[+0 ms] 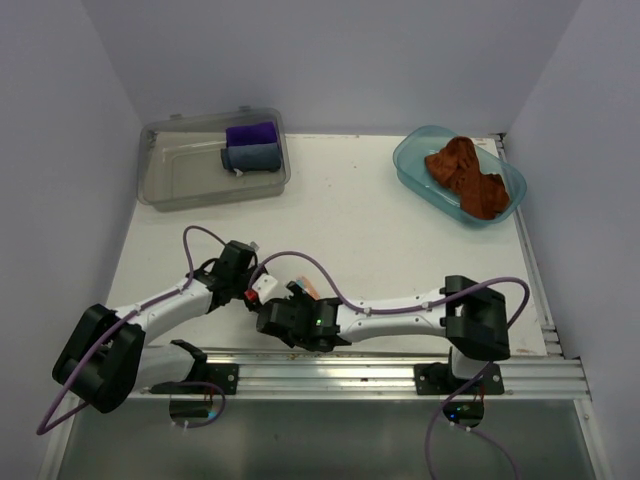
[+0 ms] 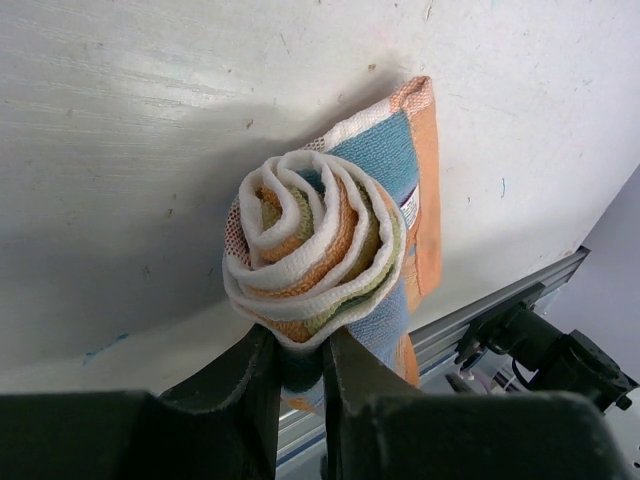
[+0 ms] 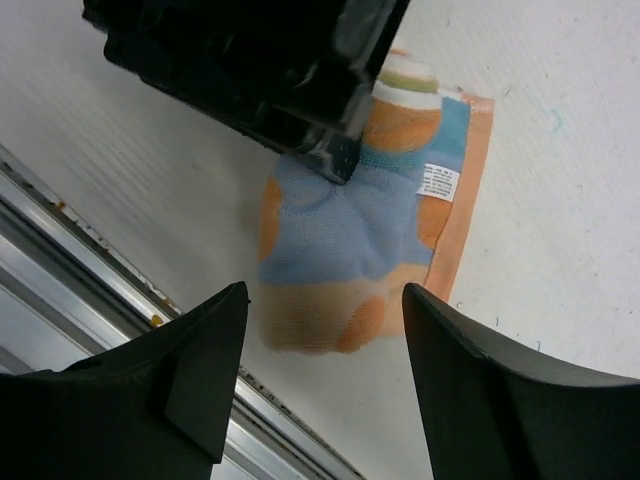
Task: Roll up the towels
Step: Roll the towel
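Observation:
The patterned towel, pale blue, orange and white, is wound into a tight spiral roll near the table's front edge. My left gripper is shut on the roll's lower edge. In the right wrist view the roll lies on the table with its loose end and a white label showing, and the left gripper's fingers pinch it. My right gripper stands open just short of the loose end, with nothing between its jaws. The rust-brown towel lies crumpled in a blue tub at the back right.
A clear plastic container at the back left holds a rolled purple cloth and a grey-blue cloth. A metal rail runs along the near edge, close to both grippers.

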### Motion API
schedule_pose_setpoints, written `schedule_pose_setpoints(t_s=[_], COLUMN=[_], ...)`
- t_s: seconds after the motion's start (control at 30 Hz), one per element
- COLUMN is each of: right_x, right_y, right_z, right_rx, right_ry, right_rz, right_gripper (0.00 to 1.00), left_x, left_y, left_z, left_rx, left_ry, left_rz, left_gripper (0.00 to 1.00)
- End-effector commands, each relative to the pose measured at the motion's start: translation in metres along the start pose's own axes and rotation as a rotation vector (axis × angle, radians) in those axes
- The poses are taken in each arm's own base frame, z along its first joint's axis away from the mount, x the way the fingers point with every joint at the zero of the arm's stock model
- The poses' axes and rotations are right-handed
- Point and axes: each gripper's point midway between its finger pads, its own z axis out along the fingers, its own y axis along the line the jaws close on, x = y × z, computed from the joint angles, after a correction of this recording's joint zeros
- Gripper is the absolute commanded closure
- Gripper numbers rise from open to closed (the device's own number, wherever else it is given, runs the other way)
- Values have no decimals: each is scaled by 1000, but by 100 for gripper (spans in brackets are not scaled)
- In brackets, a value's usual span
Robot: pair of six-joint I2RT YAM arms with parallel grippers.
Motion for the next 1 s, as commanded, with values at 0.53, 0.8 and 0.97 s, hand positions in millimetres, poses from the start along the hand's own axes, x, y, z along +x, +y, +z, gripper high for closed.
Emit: schedule_pose_setpoints(t_s=[0.53,0.8,0.97], right_x=[12,7,-3], right_y=[-8,-8,-3], right_z=[22,16,14], right_rx=[-103,-356,-514], right_ry=[-26,-73,-112], right_rz=[100,305,429], right_gripper=[100,100,100], left_x=[2,3,4], left_y=[-2,-10,-15], left_z=[-10,-8,-7], left_rx=[19,80,104], left_ry=[-19,-8,4], left_rz=[-8,2,13], left_gripper=[36,10,9])
